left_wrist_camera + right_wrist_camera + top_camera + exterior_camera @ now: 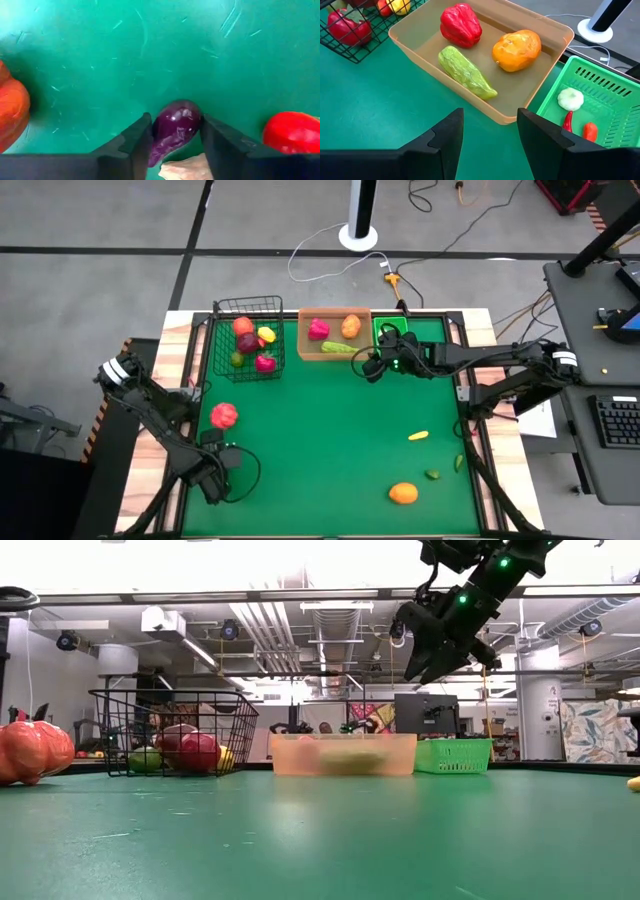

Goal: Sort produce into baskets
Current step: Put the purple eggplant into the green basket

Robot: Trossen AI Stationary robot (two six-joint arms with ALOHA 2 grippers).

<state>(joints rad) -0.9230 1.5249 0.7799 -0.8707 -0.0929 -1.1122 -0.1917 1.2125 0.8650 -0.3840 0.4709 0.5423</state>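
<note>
A: Room around the left gripper (172, 145) was tight. It sat low over the green mat near the table's near-left corner, its two fingers (131, 145) close on either side of a purple eggplant (176, 126); I could not tell whether they were actually pressing it. An orange-red piece (11, 112) lay off one side of it, a red pepper (294, 132) off the other, and something pale (187, 169) was just under the fingers, cut off by the frame.

B: And the right gripper (487, 137)?

A: It hung raised above the mat with its jaws apart and nothing between them. Just ahead of it stood the tan tray (485, 107), and the green bin (550, 100) was at the tray's right end. Behind it the mat lay bare, with only a yellow chilli (418, 436), an orange fruit (403, 493) and two small green bits (432, 475) well back toward the near edge.

B: What was in the containers?

A: The tray held a red pepper-like piece (461, 25), a green cucumber (465, 72) and an orange lump (516, 49). The bin held a white bulb (570, 98) and two small red chillies (568, 121). The black wire basket (248, 340), beyond the tray, held red, yellow and green pieces, partly hidden by its mesh.

B: Any writing?

A: None I could read.
</note>
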